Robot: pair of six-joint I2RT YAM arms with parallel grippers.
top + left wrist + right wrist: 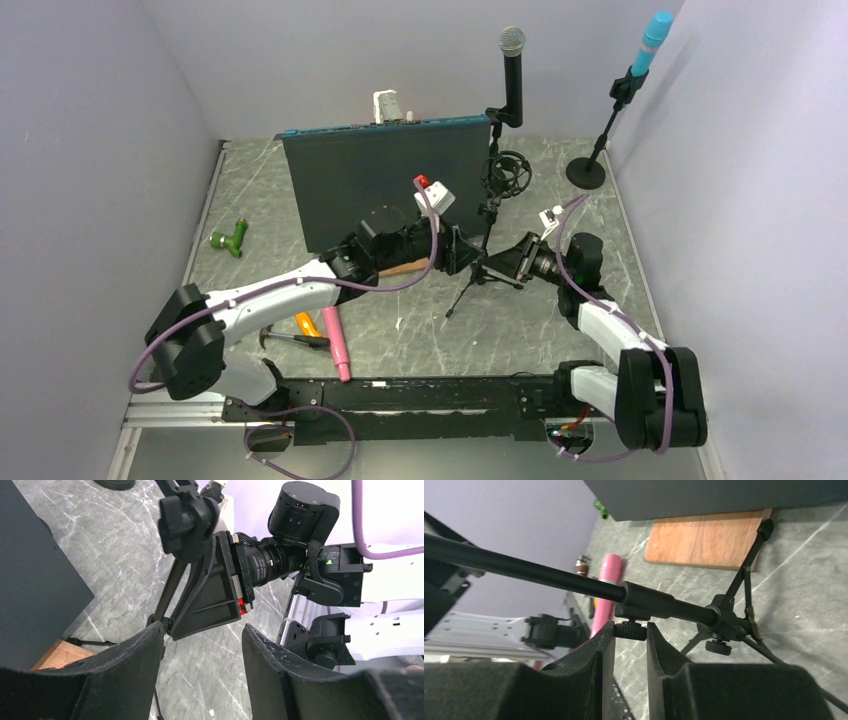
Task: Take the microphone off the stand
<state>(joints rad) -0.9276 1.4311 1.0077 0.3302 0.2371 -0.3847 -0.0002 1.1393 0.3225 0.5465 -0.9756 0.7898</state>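
While the microphone sits upright in the clip at the top of its tripod stand, toward the far middle of the counter and just right of a dark upright panel, both arms reach in low at the stand's lower end. The right claw is drawn narrow, its fingertips set on either side of a knurled knob under the pole's collar and meeting it on both sides. The left claw stands partly apart, with only bare counter showing in its gap. One of its fingertips lies just beside the hub where the legs meet; whether it touches, I cannot tell. A wooden block lies at the panel's foot, and a pink cylinder lies near the left arm. A blue microphone stands on a round-based stand at the far right.
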